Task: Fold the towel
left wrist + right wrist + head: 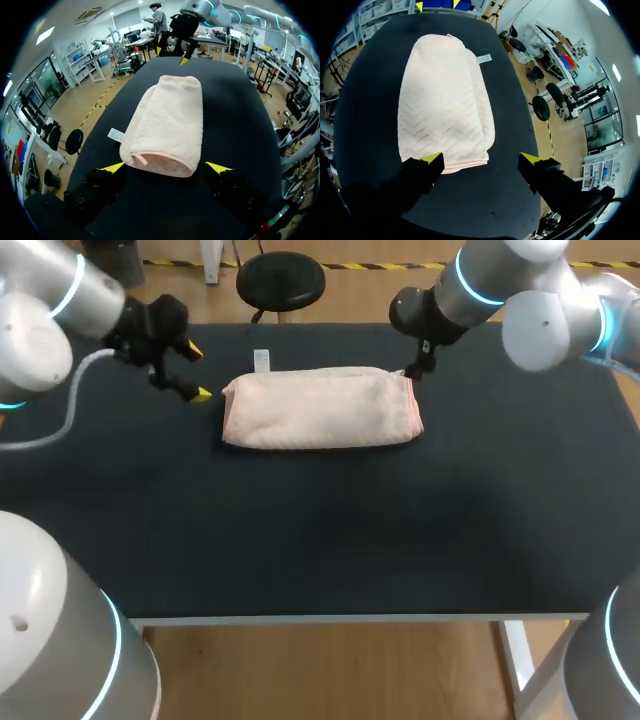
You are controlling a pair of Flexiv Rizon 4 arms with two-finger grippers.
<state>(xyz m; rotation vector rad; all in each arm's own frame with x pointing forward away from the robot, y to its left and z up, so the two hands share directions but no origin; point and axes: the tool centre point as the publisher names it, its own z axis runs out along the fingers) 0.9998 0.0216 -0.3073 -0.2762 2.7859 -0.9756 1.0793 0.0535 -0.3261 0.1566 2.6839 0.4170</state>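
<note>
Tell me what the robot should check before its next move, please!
1. Left gripper open: ok.
2. Right gripper open: ok.
3. Towel folded into one neat bundle: ok.
4. Towel lying well inside the edges of the table: ok.
5. Each gripper lined up with one end of the towel: ok.
6. Both grippers clear of the towel's ends, not touching: cannot tell.

You can barely see the right gripper's (414, 368) yellow tips from overhead; its own black finger mostly covers them. That white tag (262, 360) behind the towel (320, 408) is too small to read.
</note>
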